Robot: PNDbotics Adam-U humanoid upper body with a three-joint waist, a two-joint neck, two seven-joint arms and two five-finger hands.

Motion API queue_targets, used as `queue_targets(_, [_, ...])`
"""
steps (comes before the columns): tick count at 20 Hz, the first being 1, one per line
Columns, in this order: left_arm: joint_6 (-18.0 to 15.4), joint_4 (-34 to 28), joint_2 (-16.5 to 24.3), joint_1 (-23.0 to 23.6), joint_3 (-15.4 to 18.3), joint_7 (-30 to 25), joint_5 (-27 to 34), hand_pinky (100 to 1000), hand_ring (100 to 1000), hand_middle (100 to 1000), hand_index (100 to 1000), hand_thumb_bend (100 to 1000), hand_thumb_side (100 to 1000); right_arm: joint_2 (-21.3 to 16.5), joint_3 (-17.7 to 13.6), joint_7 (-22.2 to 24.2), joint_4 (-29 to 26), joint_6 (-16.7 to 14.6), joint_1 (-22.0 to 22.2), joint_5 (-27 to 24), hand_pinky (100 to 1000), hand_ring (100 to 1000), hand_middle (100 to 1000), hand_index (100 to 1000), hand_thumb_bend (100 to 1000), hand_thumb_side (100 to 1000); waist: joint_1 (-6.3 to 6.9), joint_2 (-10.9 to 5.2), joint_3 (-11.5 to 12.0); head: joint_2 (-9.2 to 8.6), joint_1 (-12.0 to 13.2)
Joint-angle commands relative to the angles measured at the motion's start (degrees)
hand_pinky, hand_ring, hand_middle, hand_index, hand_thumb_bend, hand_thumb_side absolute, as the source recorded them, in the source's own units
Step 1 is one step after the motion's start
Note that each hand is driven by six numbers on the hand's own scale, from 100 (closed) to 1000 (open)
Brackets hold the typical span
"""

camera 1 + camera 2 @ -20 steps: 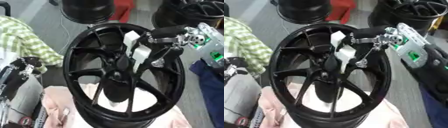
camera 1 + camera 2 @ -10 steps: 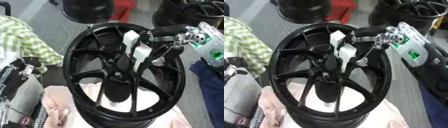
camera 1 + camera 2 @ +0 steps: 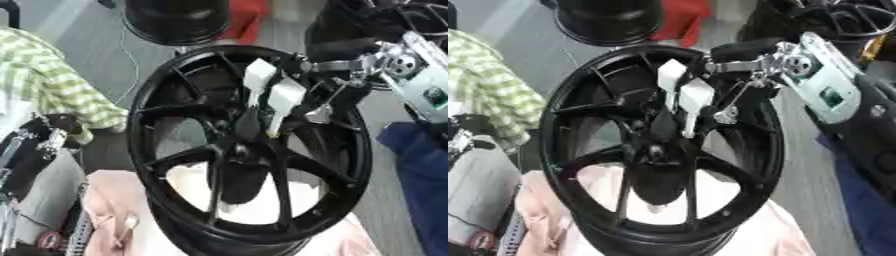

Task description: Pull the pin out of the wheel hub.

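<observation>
The black alloy wheel (image 3: 249,150) lay face up on a pale pink cloth (image 3: 114,210), its spokes meeting at the central hub (image 3: 241,150). The right hand (image 3: 280,100) reached in from the upper right over the rim, its fingers pointing down and inward toward the hub. The fingertips stood just above and to the right of the hub centre; contact could not be confirmed.

The pin itself could not be made out with certainty. No part could be identified as the pin against the dark hub, so its long axis is only presumed to run upright out of the hub face. On that presumption, the pin lay slightly left of the fingertips, and the extraction would need to run straight up along that axis.

Whether the right hand's fingers pinched anything could not be told. The hand appeared curled rather than relaxed.

The left hand (image 3: 44,145) showed at the lower left, well apart from the wheel; its finger state could not be determined. The right hand was plainly the nearer.

No container relevant to the task was seen. A second dark wheel (image 3: 179,20) stood beyond the first.
</observation>
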Motion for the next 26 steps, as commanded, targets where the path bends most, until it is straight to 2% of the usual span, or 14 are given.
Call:
queue_targets(1, [0.1, -1.4, 1.3, -0.4, 0.0, -0.2, -0.1, 653, 738, 629, 734, 132, 539, -1.8, -1.4, 3.6, -1.7, -2.6, -2.2, -1.7, 527, 444, 337, 457, 100, 100, 0.17, -1.2, -0.1, -0.1, -0.2])
queue_targets(9, [0.4, -1.4, 1.5, 0.0, 0.2, -0.3, -0.2, 653, 739, 630, 734, 132, 541, -3.3, -3.2, 3.5, -3.5, -0.2, -4.0, -5.7, 517, 437, 333, 454, 100, 100, -0.35, -1.84, -0.6, 0.3, -0.2])
queue_targets(15, [0.8, -1.4, 1.7, 0.5, 0.6, 0.1, -0.2, 653, 739, 629, 734, 132, 541, -8.4, -6.9, 0.8, -6.3, 2.2, -3.2, -10.0, 503, 426, 328, 448, 100, 121, -0.69, -2.57, -1.6, 0.79, 0.1])
queue_targets(20, [1.0, -1.4, 1.9, 1.0, 1.0, 0.5, -0.1, 652, 739, 629, 733, 130, 540, -14.3, -12.0, -3.2, -9.5, 4.3, 1.2, -12.1, 498, 423, 327, 448, 100, 157, -0.81, -3.01, -2.8, 1.07, 0.4])
queue_targets(26, [1.2, -1.5, 1.8, 1.2, 1.5, 1.1, -0.1, 652, 739, 629, 733, 129, 540, -21.3, -20.2, -9.0, -11.1, 6.8, 10.4, -13.1, 490, 420, 328, 450, 100, 177, -0.45, -2.97, -4.5, 0.98, 1.2])
